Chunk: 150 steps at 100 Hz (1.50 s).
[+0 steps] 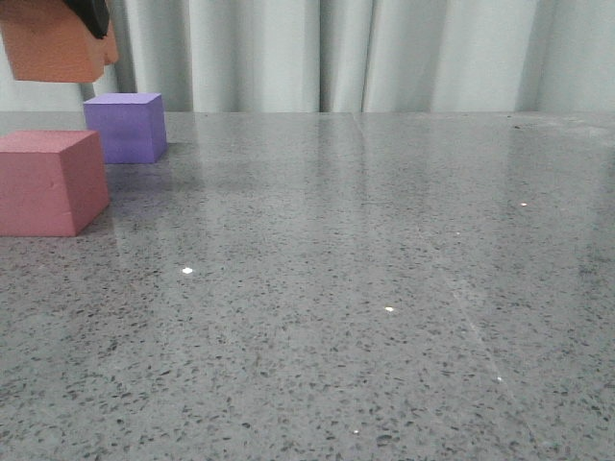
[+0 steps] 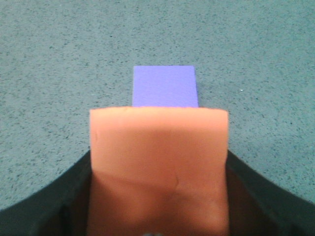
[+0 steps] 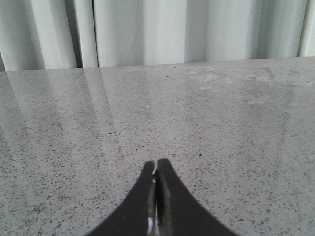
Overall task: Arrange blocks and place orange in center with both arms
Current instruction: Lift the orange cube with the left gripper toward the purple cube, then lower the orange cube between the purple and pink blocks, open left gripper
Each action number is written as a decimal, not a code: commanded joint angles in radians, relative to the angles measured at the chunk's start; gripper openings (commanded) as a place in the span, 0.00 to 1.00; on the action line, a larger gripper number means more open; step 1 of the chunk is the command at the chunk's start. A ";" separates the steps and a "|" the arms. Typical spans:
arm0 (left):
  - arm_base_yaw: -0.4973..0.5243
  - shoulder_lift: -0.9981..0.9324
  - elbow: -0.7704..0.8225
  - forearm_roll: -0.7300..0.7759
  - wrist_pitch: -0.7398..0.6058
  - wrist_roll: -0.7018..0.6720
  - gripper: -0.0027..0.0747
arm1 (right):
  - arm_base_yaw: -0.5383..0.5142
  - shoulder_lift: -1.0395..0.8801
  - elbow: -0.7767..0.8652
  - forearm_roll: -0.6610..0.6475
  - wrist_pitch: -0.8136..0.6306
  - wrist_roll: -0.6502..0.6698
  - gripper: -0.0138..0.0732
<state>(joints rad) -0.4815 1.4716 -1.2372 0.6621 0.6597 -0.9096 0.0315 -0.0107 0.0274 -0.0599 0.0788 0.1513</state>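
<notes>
pinkish-red cube (image 1: 50,182) on surface (image 1: 365,288), front-L | purple cube (image 1: 125,126) just behind | L fingers (image 2: 44,206) clamp orange cube (image 1: 56,46), held aloft | R fingers (image 3: 156,196) closed, empty

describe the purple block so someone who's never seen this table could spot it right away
Look at the far left of the grey speckled table, near the curtain. The purple block sits there behind the pinkish-red block. It is the only purple cube, resting on the table, while the orange block hangs above it in the left tool.
</notes>
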 commanded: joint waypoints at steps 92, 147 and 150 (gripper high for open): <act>0.056 0.148 0.032 -0.030 -0.182 0.005 0.28 | -0.006 -0.021 -0.013 0.002 -0.090 -0.007 0.08; 0.056 0.163 0.032 -0.021 -0.161 0.005 0.28 | -0.006 -0.021 -0.013 0.002 -0.090 -0.007 0.08; 0.056 0.163 0.032 -0.015 -0.151 0.005 0.28 | -0.006 -0.021 -0.013 0.002 -0.090 -0.007 0.08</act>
<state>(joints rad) -0.4288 1.6694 -1.1787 0.6202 0.5220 -0.9051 0.0315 -0.0107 0.0274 -0.0599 0.0788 0.1513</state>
